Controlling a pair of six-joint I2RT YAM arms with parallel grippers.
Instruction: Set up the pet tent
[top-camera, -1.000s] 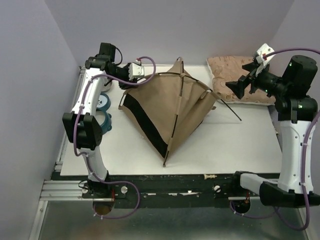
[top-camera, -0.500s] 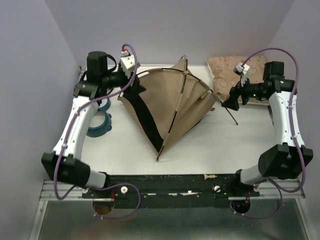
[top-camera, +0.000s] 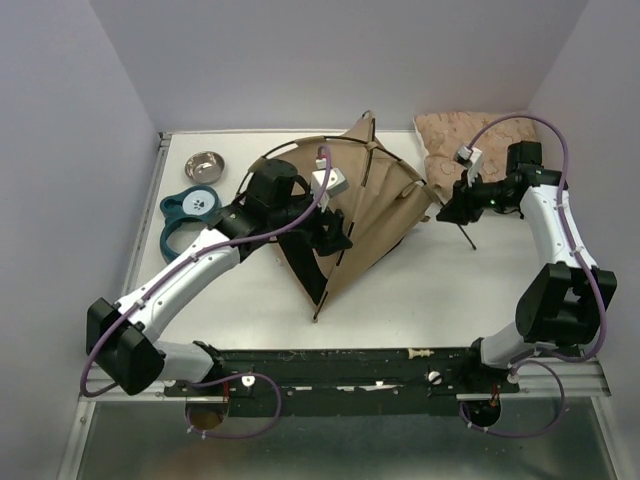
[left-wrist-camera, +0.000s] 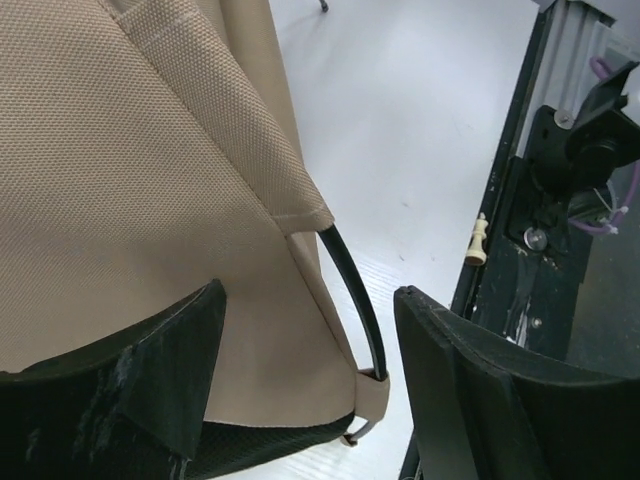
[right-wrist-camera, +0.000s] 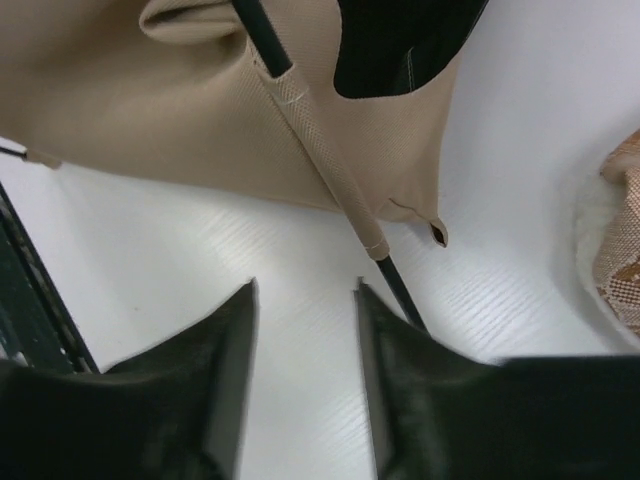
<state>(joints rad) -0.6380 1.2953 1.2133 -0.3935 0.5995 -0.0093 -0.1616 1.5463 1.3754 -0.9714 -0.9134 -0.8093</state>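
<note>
You see matt, coarse-woven tan cloth on the pet tent (left-wrist-camera: 130, 180), its pole (left-wrist-camera: 357, 300) glossy black, a smooth white table (left-wrist-camera: 420, 150), and a shiny metal bowl (top-camera: 204, 165) far left.

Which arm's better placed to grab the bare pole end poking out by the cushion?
Right: the right fingers hang beside that pole end; the left fingers are over the tent's middle.

Centre frame, the tan woven-fabric pet tent (top-camera: 385, 210) has a black band and thin black poles. Upper right, a pink pale-printed cushion (top-camera: 445, 140). Left, teal plastic rings (top-camera: 188, 212) and a silver metal bowl (top-camera: 204, 165) on a white table (top-camera: 430, 290).
</note>
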